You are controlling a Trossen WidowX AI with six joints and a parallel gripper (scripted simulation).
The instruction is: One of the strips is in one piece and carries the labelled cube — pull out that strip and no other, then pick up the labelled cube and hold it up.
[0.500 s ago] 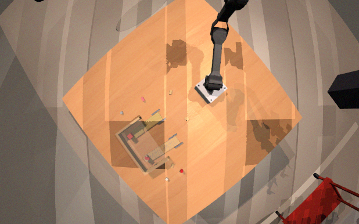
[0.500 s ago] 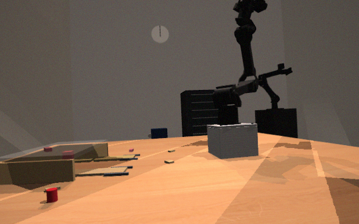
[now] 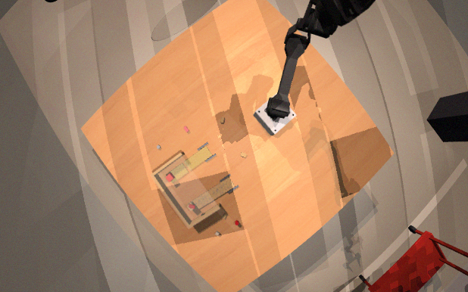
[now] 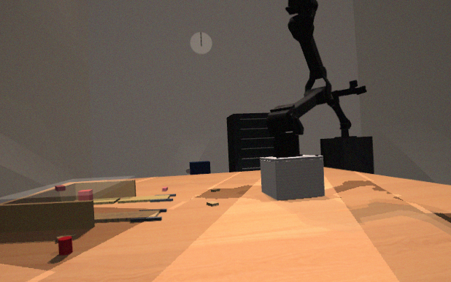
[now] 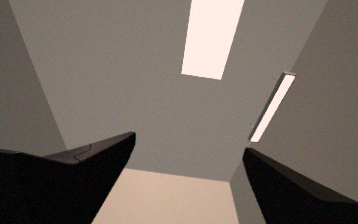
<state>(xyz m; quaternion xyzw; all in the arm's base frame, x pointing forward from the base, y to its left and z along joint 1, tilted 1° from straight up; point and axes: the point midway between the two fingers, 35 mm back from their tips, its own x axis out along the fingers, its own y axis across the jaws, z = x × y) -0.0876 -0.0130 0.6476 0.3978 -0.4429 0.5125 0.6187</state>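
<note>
Pincer (image 5: 187, 170) released, jaws wide apart, nothing between them, aimed up at ceiling and light panels in wrist view. Arm (image 3: 290, 68) raised high above grey base block (image 4: 292, 176), well apart from everything on wooden table (image 3: 277, 212). Far off to the left in exterior view: low open tray (image 4: 42, 215) with two yellowish strips running out of it, far strip (image 3: 195, 160) and near strip (image 3: 216, 191), each with a small red cube at its tray end, far cube (image 3: 170, 177) and near cube (image 3: 191, 206). Far strip apparently split by a seam; which cube bears the label too small to tell. Strips likely thin, flat, light, probably sliding easily: best pinched at the dark-edged free end. Cube likely rigid, light: grip on opposite flat faces.
</note>
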